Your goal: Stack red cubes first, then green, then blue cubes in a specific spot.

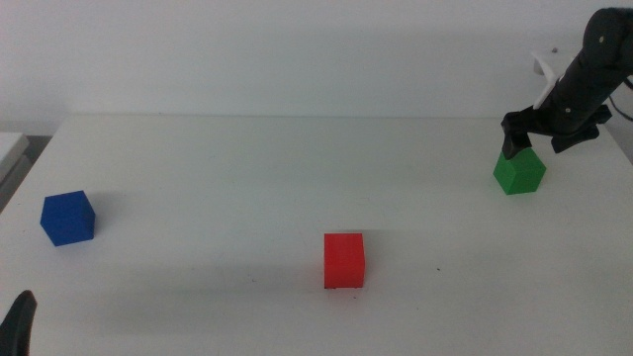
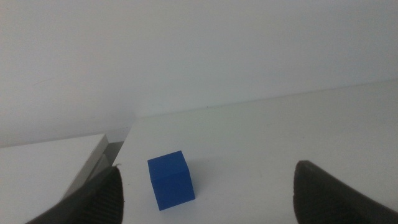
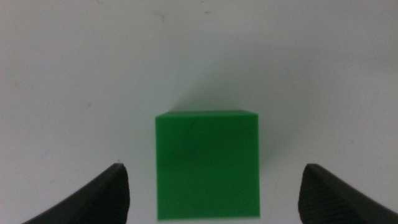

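The red cube (image 1: pixel 344 260) stands alone on the white tabletop, a little in front of its middle. No mark on the table sets the specific spot apart. At the far right sits the green cube (image 1: pixel 519 171) (image 3: pixel 206 165). My right gripper (image 1: pixel 534 143) (image 3: pixel 214 169) hangs just above it, open, with a jaw on either side and neither touching it. Far left, the blue cube (image 1: pixel 67 218) (image 2: pixel 171 180) rests on the table. My left gripper (image 1: pixel 20 321) (image 2: pixel 208 168) waits open at the bottom-left corner, short of the blue cube.
The white table (image 1: pixel 247 178) ends at a pale wall behind. A grey-white ledge (image 2: pixel 74 162) adjoins its left edge beside the blue cube. A few tiny dark specks lie to the right of the red cube.
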Available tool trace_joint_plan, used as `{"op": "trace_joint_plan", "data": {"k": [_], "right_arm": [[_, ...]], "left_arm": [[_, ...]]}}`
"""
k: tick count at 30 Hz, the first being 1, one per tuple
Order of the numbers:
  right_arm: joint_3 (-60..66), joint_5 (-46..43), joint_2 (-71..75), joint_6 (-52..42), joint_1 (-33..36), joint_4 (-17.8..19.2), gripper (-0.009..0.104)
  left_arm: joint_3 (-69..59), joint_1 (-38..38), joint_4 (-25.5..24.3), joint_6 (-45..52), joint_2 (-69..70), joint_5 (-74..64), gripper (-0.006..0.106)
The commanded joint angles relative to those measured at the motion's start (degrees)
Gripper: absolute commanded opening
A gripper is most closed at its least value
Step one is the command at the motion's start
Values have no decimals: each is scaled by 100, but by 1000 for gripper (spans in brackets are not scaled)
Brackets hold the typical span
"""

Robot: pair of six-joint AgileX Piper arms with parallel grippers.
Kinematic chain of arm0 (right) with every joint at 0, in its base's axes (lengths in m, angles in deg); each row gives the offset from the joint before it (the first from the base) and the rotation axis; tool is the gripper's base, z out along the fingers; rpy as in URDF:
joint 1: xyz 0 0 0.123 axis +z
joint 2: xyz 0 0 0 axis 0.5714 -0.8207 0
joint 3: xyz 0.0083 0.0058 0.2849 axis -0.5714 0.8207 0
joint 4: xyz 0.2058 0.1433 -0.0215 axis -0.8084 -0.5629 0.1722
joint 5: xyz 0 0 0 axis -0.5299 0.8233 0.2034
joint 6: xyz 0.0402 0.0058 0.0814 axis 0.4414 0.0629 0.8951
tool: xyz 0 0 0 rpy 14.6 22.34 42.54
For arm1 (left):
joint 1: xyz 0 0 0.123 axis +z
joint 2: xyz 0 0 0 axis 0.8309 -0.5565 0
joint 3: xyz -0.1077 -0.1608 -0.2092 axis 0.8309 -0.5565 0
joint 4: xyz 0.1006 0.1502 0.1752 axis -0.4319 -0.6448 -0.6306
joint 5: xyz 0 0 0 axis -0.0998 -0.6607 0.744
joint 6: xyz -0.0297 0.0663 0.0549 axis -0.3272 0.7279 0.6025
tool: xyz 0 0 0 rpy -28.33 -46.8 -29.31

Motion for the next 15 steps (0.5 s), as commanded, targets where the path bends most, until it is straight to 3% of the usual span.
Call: {"op": "trace_joint_plan", "data": {"k": [1,6,9,11,12,14,15], "right_arm": [[-48,-177,-122,-74,-31,42,93],[-48,-410,-405,-97,-31,42,93],[-48,-525,-540,-138,-31,42,86],[-48,-525,-591,-213,-5,91,69],[-48,-539,-591,-222,-5,130,51],[-48,-543,-532,-173,-5,100,3],[-48,-472,-449,-56,3,35,0]], "left_arm": [[-5,3,13,3,17,65,94],[-5,3,13,3,17,65,94],[-5,3,13,3,17,65,94],[-5,3,13,3,17,65,94],[-5,3,13,3,17,65,94],[-5,3,13,3,17,65,94],[-5,3,13,3,17,65,94]]}}
